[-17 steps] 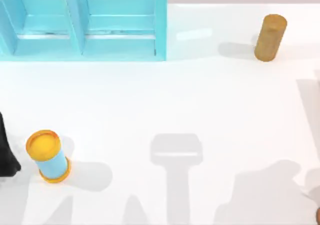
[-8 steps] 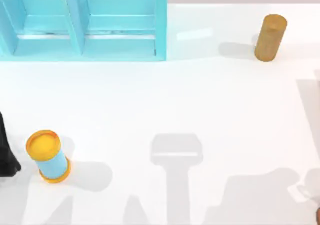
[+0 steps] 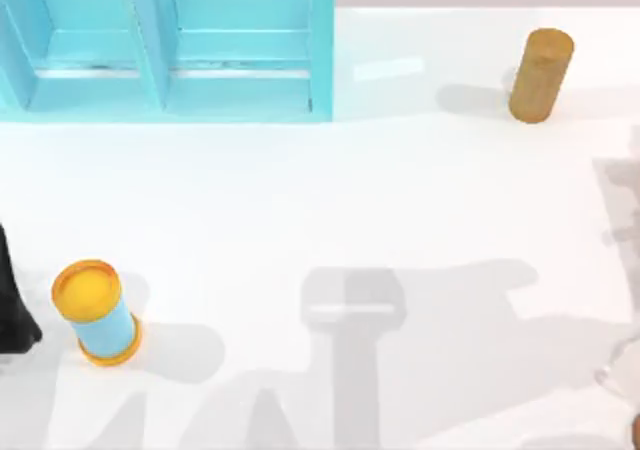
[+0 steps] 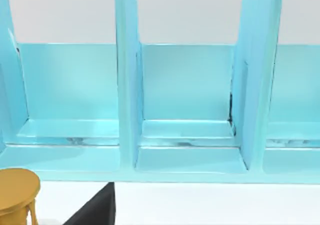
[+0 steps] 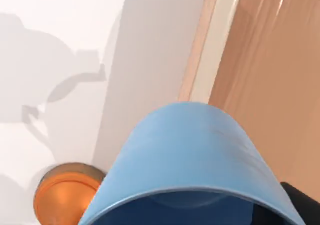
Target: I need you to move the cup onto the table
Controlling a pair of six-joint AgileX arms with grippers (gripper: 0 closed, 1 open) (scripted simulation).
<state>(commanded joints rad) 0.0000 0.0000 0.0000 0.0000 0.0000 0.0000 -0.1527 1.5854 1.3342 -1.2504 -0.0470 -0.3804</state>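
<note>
Blue cup (image 5: 192, 155) close before right wrist camera, unlabelled, orange disc (image 5: 67, 197) beside, finger state indiscernible

From my seat I count one turquoise cabinet (image 3: 165, 45) on the white tabletop (image 3: 400, 200), with three open compartments across its front in the left wrist view. I count two standing cylinders: one light-blue cylinder (image 3: 97, 312) with orange-yellow ends, in front of the cabinet toward its left end, and one tan-brown cylinder (image 3: 540, 75), well off to the cabinet's right. One blue cup (image 5: 190, 170) sits close to the right wrist camera, and one orange disc (image 5: 67, 195) lies just beside that cup.
</note>
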